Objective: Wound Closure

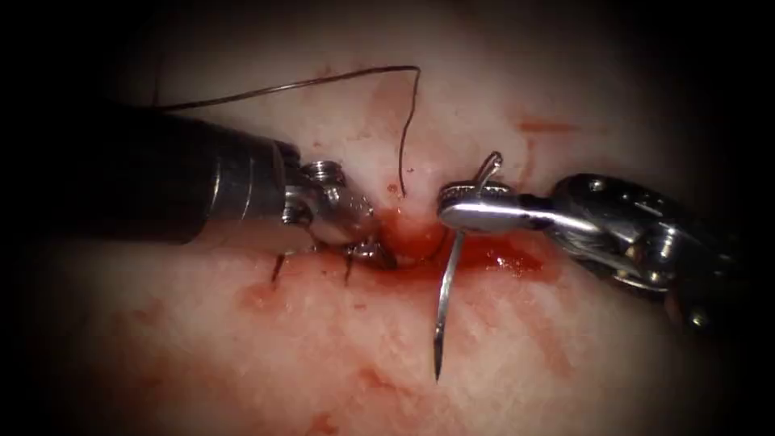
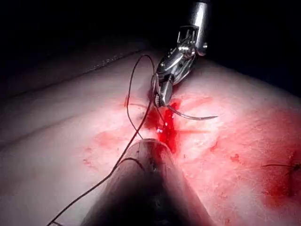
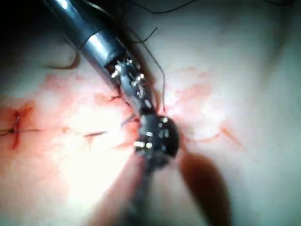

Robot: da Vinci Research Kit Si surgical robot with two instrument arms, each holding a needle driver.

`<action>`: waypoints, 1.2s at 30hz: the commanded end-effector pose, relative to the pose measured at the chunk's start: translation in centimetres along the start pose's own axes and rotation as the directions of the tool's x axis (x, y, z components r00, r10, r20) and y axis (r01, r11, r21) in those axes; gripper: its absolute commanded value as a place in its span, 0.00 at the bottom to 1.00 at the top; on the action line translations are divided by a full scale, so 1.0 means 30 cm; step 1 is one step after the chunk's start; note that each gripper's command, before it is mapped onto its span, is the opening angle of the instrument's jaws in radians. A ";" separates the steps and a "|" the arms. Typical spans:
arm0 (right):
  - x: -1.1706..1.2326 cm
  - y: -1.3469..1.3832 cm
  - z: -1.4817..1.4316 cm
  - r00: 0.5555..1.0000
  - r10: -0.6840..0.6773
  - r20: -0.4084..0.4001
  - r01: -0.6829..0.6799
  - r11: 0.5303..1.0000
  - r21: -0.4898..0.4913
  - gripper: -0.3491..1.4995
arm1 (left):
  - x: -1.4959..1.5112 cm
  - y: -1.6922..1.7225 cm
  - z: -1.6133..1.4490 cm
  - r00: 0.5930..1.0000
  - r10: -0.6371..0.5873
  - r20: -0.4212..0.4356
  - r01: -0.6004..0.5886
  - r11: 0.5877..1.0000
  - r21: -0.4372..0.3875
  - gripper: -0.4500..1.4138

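Right tool (image 1: pixel 452 211) clenched on needle (image 1: pixel 446 299) near its tail, needle free of tissue (image 1: pixel 565 371).
Point aims 6 o'clock (probably clearing the cut (image 1: pixel 420 242)); left tool (image 1: pixel 367 246) buried there, jaw state indeterminable; thread (image 1: pixel 408 121) trails toward 12.

Right gripper (image 1: pixel 476 211): polished, glossy metal. Left gripper (image 1: pixel 359 238): bright metal on a dark, matt shaft. Needle (image 1: pixel 446 291): smooth, shiny steel. Thread (image 1: pixel 410 121): thin, dark, matt. Tissue (image 1: pixel 565 355): pale, moist, glistening with red fluid (image 1: pixel 492 257).
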 end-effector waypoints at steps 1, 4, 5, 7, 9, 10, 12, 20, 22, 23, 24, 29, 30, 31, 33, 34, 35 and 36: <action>-0.0007 0.0014 0.0023 1.000 -0.020 -0.005 0.020 1.000 -0.009 0.00 | 0.001 0.000 0.002 1.000 0.004 -0.015 -0.004 1.000 -0.024 0.16; 0.0010 0.0032 0.0024 0.994 -0.105 -0.016 0.104 0.994 -0.041 0.00 | 0.003 0.004 0.000 0.998 0.010 -0.061 -0.015 0.996 -0.087 0.16; 0.0015 0.0040 0.0027 0.991 -0.133 -0.023 0.132 0.990 -0.055 0.00 | 0.004 0.006 -0.001 0.997 0.014 -0.079 -0.023 0.993 -0.116 0.16; 0.0019 0.0049 0.0032 0.988 -0.151 -0.017 0.149 0.986 -0.070 0.00 | 0.006 0.007 -0.003 0.995 0.020 -0.096 -0.033 0.990 -0.140 0.16; 0.0023 0.0061 0.0036 0.984 -0.179 -0.020 0.177 0.980 -0.093 0.00 | 0.009 0.009 -0.006 0.991 0.026 -0.132 -0.045 0.988 -0.145 0.16; 0.0024 0.0065 0.0037 0.983 -0.185 -0.020 0.182 0.978 -0.100 0.00 | 0.010 0.010 -0.008 0.989 0.029 -0.144 -0.050 0.988 -0.146 0.16; 0.0026 0.0074 0.0039 0.979 -0.202 -0.019 0.199 0.973 -0.118 0.00 | 0.012 0.011 -0.010 0.987 0.030 -0.159 -0.053 0.988 -0.144 0.15; 0.0011 0.0132 0.0072 0.950 -0.311 0.044 0.313 0.927 -0.206 0.00 | 0.013 0.015 -0.011 0.985 0.036 -0.168 -0.061 0.987 -0.150 0.16; -0.0018 0.0149 0.0092 0.941 -0.332 0.064 0.338 0.912 -0.232 0.00 | 0.013 0.015 -0.011 0.985 0.038 -0.168 -0.064 0.986 -0.152 0.17; -0.0026 0.0153 0.0099 0.938 -0.339 0.068 0.345 0.907 -0.240 0.00 | 0.013 0.015 -0.011 0.985 0.039 -0.167 -0.065 0.986 -0.152 0.17; -0.0035 0.0156 0.0106 0.935 -0.345 0.078 0.354 0.903 -0.244 0.00 | 0.013 0.015 -0.011 0.985 0.040 -0.167 -0.066 0.986 -0.153 0.17; -0.0080 0.0151 0.0156 0.892 -0.427 0.146 0.450 0.864 -0.225 0.00 | 0.012 0.016 -0.011 0.985 0.044 -0.166 -0.070 0.985 -0.155 0.18; -0.0082 0.0148 0.0157 0.883 -0.441 0.163 0.468 0.856 -0.221 0.00 | 0.012 0.016 -0.011 0.985 0.044 -0.167 -0.070 0.986 -0.152 0.18; -0.0082 0.0146 0.0155 0.876 -0.450 0.174 0.480 0.850 -0.217 0.00 | 0.012 0.016 -0.011 0.985 0.044 -0.167 -0.070 0.986 -0.153 0.18; -0.0084 0.0141 0.0148 0.851 -0.490 0.189 0.522 0.828 -0.206 0.00 | 0.012 0.017 -0.011 0.985 0.044 -0.167 -0.071 0.986 -0.154 0.18; -0.0085 0.0140 0.0145 0.837 -0.508 0.204 0.543 0.816 -0.198 0.00 | 0.012 0.018 -0.012 0.985 0.045 -0.167 -0.071 0.985 -0.155 0.18; -0.0087 0.0137 0.0141 0.813 -0.534 0.233 0.576 0.797 -0.183 0.00 | 0.012 0.019 -0.012 0.985 0.045 -0.167 -0.072 0.985 -0.158 0.18; -0.0092 0.0133 0.0137 0.784 -0.565 0.257 0.612 0.773 -0.166 0.00 | 0.013 0.020 -0.013 0.985 0.045 -0.169 -0.072 0.985 -0.158 0.18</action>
